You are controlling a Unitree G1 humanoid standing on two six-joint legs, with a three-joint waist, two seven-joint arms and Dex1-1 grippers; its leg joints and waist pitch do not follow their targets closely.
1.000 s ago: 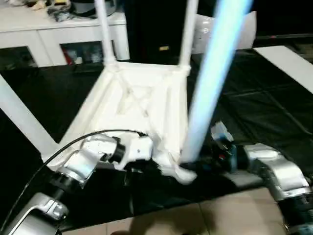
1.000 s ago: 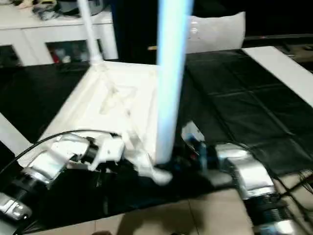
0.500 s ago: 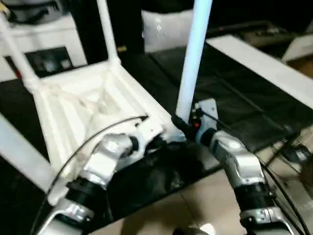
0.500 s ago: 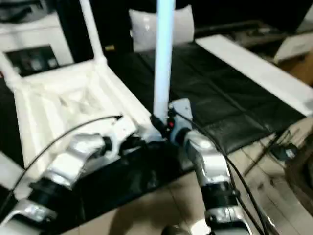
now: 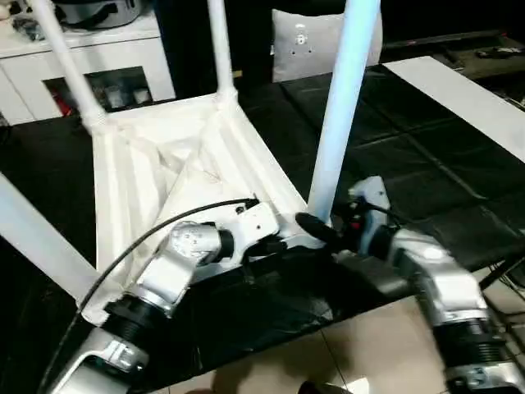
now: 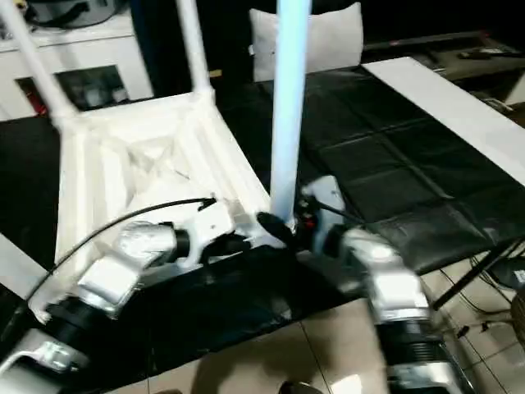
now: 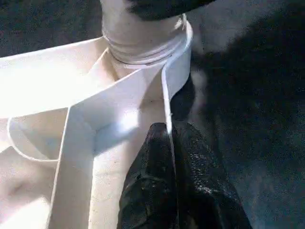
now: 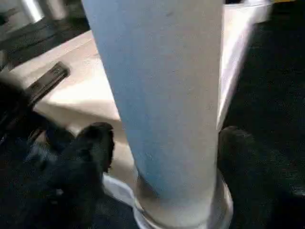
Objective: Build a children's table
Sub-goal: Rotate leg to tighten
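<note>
My right hand (image 8: 162, 157) has let go of the long round white plastic leg (image 5: 340, 123) and now straddles it, fingers (image 8: 90, 148) spread clear. The leg stands in the near corner socket of the upturned white ribbed plastic table top (image 5: 172, 172) on the black surface (image 5: 410, 164). My left hand (image 7: 171, 157) is pinched shut on the top's rim. All four legs are in; next I close my right hand on this leg again and keep turning it

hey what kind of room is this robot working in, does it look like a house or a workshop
Probably a lived-in room used as a work area, not a workshop: a white cabinet with glass doors holding cluttered items, a pale cushion behind, and a creased black cover spread over a work table on a tiled floor.
</note>
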